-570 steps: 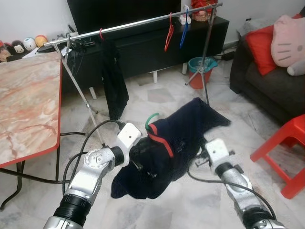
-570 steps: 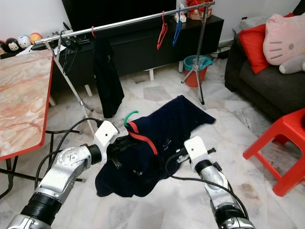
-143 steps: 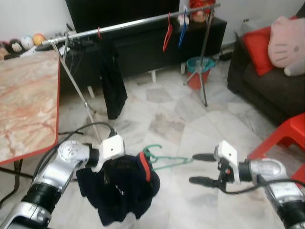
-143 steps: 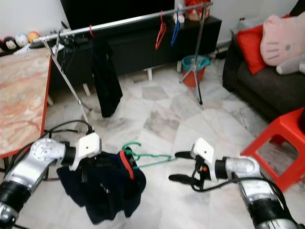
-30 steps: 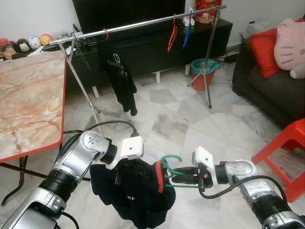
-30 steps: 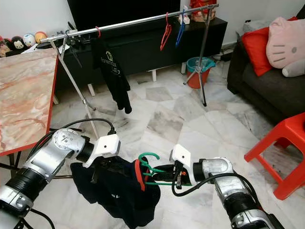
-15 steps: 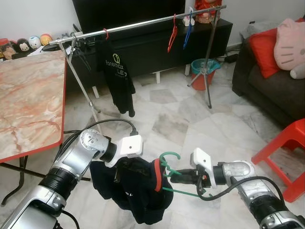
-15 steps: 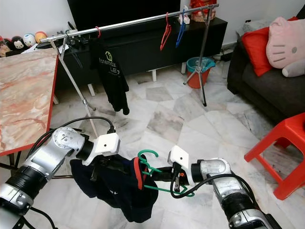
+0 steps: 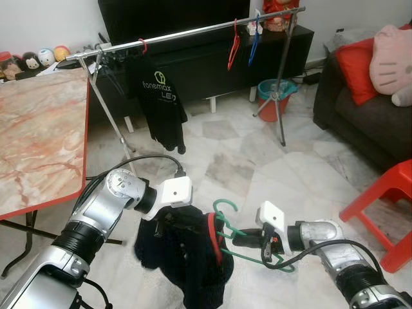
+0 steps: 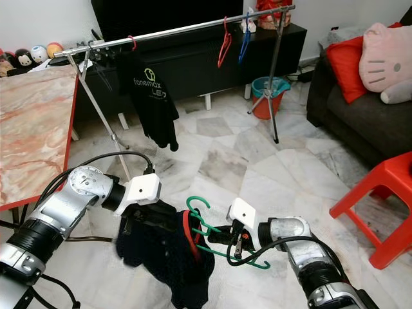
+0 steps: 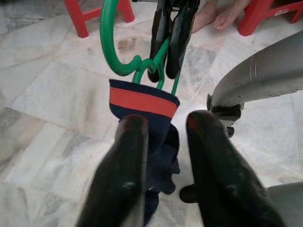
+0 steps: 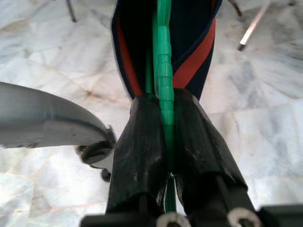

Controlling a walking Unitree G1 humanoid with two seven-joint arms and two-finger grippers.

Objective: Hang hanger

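In the left eye view, the green hanger (image 9: 239, 233) is hanging low above the marble floor (image 9: 257, 161), well in front of the clothes rail (image 9: 187, 31). The right tool (image 9: 239, 240) is pinching the hanger's bar, while the left tool (image 9: 172, 222) is open over the dark navy garment (image 9: 187, 257) draped beside the hanger's hook.

In the left wrist view, the left tool's fingers (image 11: 124, 175) are standing open over the garment just below its red collar band (image 11: 142, 100), next to the hanger.

In the right wrist view, the right tool's fingers (image 12: 142, 146) are clamping tight on the hanger's green bar.
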